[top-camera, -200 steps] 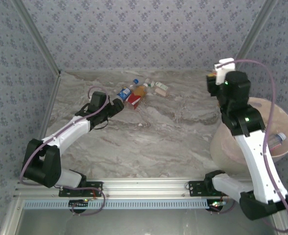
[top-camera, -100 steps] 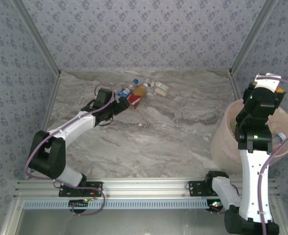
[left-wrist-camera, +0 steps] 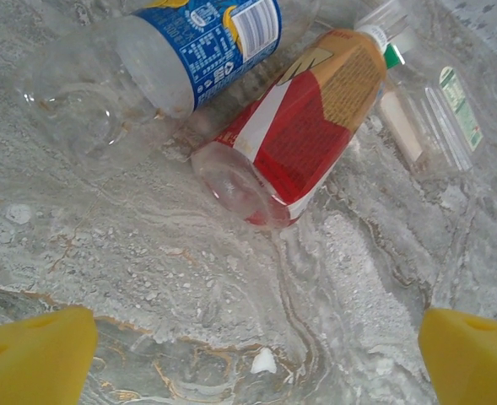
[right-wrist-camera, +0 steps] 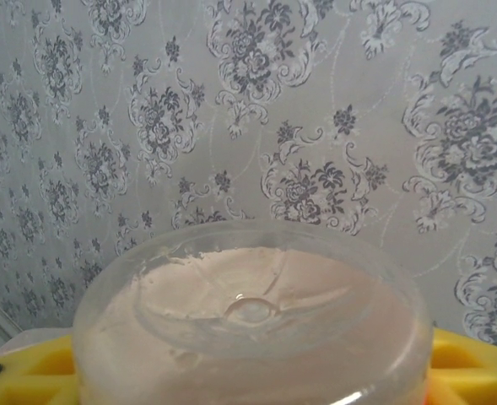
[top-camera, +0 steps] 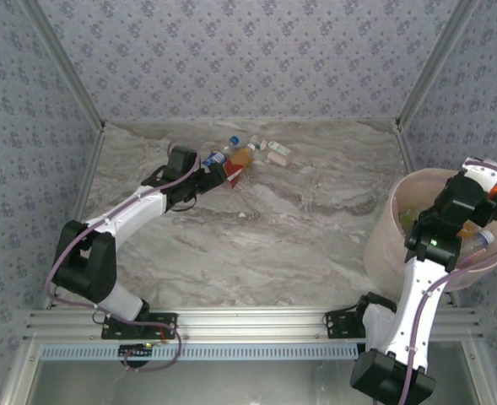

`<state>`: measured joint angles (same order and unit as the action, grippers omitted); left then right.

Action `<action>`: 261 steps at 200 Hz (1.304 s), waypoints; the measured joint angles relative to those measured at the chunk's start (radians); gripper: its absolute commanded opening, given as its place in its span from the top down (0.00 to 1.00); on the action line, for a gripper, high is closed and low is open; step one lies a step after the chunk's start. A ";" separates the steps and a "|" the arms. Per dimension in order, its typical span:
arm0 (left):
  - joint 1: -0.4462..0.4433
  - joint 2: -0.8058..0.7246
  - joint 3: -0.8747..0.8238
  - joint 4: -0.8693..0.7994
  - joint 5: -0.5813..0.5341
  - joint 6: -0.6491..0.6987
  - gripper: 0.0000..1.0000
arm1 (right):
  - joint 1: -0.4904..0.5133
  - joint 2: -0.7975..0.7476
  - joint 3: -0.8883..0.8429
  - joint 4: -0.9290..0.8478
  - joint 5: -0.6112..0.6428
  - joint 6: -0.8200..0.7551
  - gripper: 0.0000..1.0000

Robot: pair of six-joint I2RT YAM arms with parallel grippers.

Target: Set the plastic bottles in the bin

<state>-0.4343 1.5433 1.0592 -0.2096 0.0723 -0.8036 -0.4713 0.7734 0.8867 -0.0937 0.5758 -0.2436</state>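
Several plastic bottles lie in a cluster at the back of the table: a blue-label one (top-camera: 217, 157) (left-wrist-camera: 206, 42), a red-and-orange-label one (top-camera: 234, 171) (left-wrist-camera: 294, 135) and pale ones (top-camera: 278, 152). My left gripper (top-camera: 207, 175) (left-wrist-camera: 256, 354) stands open just short of the red-label bottle, nothing between its yellow fingertips (left-wrist-camera: 29, 354). The bin (top-camera: 400, 198) stands at the right edge. My right gripper (top-camera: 488, 181) (right-wrist-camera: 248, 375) hangs above the bin's far side, its yellow fingers (right-wrist-camera: 472, 359) on either side of a clear bottle (right-wrist-camera: 252, 312) with its base toward the camera.
Another bottle (top-camera: 476, 240) lies inside the bin. A clear flat-sided bottle (left-wrist-camera: 438, 110) rests right of the red-label one. Patterned walls and metal posts close in the table at the back and sides. A small white chip (left-wrist-camera: 263, 361) lies on the marble.
The right arm swung from the back of the table rightward to above the bin, carrying the clear bottle. The left gripper moved forward to the bottle cluster.
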 measured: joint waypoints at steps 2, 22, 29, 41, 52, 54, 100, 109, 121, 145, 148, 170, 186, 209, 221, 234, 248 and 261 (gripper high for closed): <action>0.000 0.000 0.000 0.000 0.000 0.001 0.02 | 0.000 0.001 0.000 0.000 0.000 -0.003 0.26; 0.000 0.002 0.001 -0.003 0.003 0.011 0.02 | -0.001 0.004 -0.004 -0.014 -0.012 0.016 0.19; 0.000 0.003 0.002 -0.005 0.004 0.015 0.02 | 0.000 0.003 -0.005 -0.017 -0.017 0.016 0.17; 0.000 0.004 0.010 -0.014 0.006 0.026 0.02 | 0.001 0.003 -0.005 -0.027 -0.028 0.018 0.15; 0.000 0.004 0.020 -0.023 0.007 0.035 0.02 | 0.008 0.002 -0.004 -0.045 -0.043 0.020 0.14; 0.000 0.004 0.023 -0.024 0.007 0.037 0.02 | 0.010 0.002 -0.003 -0.050 -0.045 0.020 0.13; -0.003 0.019 0.080 -0.042 0.018 0.106 0.02 | 0.099 -0.024 0.092 -0.183 -0.257 0.069 0.06; -0.010 0.035 0.107 -0.059 0.018 0.130 0.02 | 0.132 -0.030 0.129 -0.206 -0.328 0.090 0.03; -0.025 0.068 0.156 -0.089 0.017 0.169 0.02 | 0.184 -0.034 0.173 -0.224 -0.421 0.125 0.00; -0.070 0.149 0.269 -0.153 -0.002 0.260 0.02 | 0.303 -0.043 0.206 -0.214 -0.607 0.204 0.00; -0.078 0.165 0.287 -0.163 -0.007 0.276 0.02 | 0.318 -0.044 0.206 -0.210 -0.628 0.215 0.00; -0.121 0.262 0.396 -0.223 -0.062 0.372 0.02 | 0.413 -0.042 0.191 -0.166 -0.761 0.300 0.00; -0.143 0.333 0.468 -0.266 -0.115 0.439 0.02 | 0.472 -0.042 0.160 -0.124 -0.824 0.354 0.00; -0.149 0.429 0.551 -0.311 -0.203 0.534 0.02 | 0.535 -0.040 0.126 -0.095 -0.866 0.401 0.00; -0.148 0.471 0.587 -0.332 -0.240 0.578 0.02 | 0.557 -0.037 0.118 -0.095 -0.869 0.412 0.00; -0.146 0.509 0.616 -0.349 -0.272 0.616 0.04 | 0.571 -0.035 0.112 -0.099 -0.867 0.413 0.00; -0.144 0.546 0.647 -0.366 -0.296 0.649 0.06 | 0.579 -0.036 0.111 -0.105 -0.860 0.413 0.00; -0.143 0.580 0.674 -0.378 -0.310 0.674 0.07 | 0.581 -0.041 0.110 -0.106 -0.853 0.413 0.00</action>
<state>-0.5777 2.1235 1.7332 -0.5880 -0.2375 -0.1291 0.1097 0.7326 0.9970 -0.1993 -0.2768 0.1692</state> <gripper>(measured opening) 0.935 0.999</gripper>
